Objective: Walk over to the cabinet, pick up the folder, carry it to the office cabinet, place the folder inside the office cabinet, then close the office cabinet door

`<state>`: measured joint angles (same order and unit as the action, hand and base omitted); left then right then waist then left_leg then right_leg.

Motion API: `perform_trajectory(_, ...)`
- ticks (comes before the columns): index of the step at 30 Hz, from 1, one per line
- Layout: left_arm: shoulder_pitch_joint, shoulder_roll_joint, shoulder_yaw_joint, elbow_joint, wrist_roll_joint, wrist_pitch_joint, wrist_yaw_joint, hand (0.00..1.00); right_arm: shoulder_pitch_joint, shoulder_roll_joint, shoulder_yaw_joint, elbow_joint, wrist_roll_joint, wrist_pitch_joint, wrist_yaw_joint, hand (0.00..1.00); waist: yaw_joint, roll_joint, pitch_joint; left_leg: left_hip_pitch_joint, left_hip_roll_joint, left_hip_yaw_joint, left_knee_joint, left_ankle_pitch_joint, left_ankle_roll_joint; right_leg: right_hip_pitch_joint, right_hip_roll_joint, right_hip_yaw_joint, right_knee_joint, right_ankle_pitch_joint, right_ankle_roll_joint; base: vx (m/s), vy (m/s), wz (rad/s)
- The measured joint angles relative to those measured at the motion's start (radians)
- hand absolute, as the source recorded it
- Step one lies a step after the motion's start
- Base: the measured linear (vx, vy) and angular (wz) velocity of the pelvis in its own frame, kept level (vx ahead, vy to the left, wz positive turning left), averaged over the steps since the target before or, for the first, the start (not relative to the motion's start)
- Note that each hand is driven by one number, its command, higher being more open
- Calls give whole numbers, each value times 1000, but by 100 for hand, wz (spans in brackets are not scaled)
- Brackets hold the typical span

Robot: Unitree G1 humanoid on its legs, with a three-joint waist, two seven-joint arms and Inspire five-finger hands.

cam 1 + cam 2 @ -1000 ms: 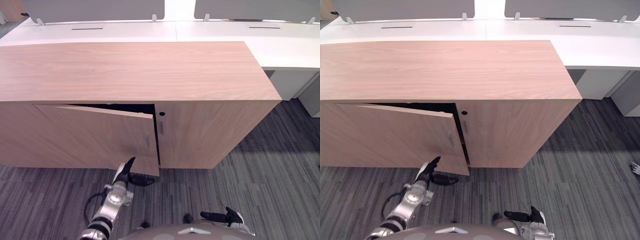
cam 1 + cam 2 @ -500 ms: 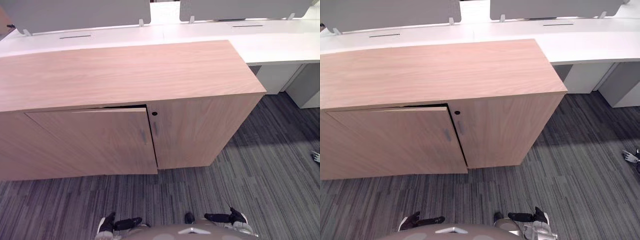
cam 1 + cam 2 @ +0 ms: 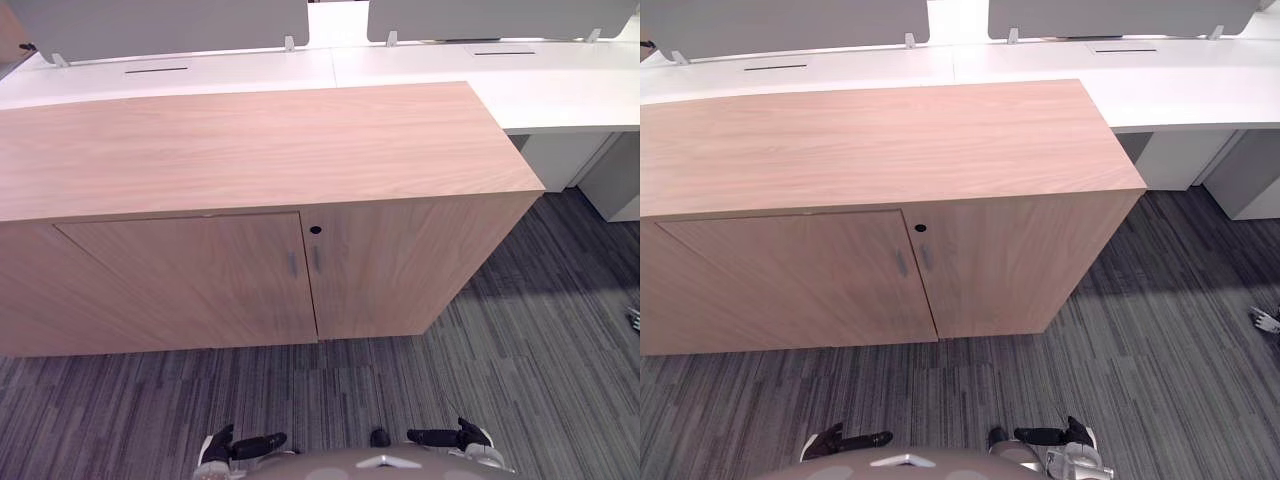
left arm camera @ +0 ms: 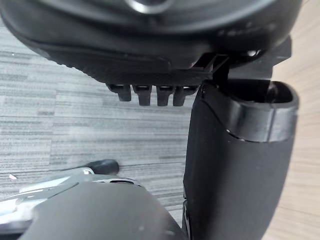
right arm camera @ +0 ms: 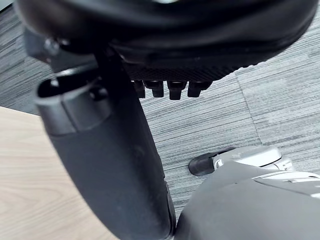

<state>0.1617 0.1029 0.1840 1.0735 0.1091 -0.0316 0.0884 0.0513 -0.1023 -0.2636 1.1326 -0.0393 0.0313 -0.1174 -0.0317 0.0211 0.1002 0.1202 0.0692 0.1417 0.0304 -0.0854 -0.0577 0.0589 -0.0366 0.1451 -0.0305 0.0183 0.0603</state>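
Observation:
The wooden office cabinet [image 3: 250,140] stands in front of me with both doors shut. Its left door [image 3: 190,285] lies flush with the right door [image 3: 390,260], and two slim handles [image 3: 293,263] meet at the seam under a round keyhole [image 3: 316,230]. My left hand [image 3: 235,447] hangs low at the bottom edge over the carpet, fingers [image 4: 150,92] straight, holding nothing. My right hand [image 3: 450,438] hangs likewise on the other side, fingers [image 5: 170,90] straight and empty. The thumb [image 4: 235,165] stands out straight in the left wrist view.
White desks [image 3: 560,90] with grey partition screens [image 3: 160,20] run behind the cabinet. Grey striped carpet [image 3: 540,330] lies between me and the cabinet and to its right. A small light thing [image 3: 1265,320] lies on the carpet at the right edge.
The left door, ajar a second ago, has swung fully shut. My left arm has drawn back from the door's lower edge to hang low. The camera has shifted slightly.

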Motion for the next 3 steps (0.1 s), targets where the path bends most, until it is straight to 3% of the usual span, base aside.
perform_trajectory(3, 0, 0, 8, 3, -14, 1, 0, 100, 1, 0, 1, 1, 0, 0, 2, 100, 1, -3, -2, 0, -3, -11, 0, 2, 3, 4, -3, -9, 0, 0, 0, -12, 9, 8)
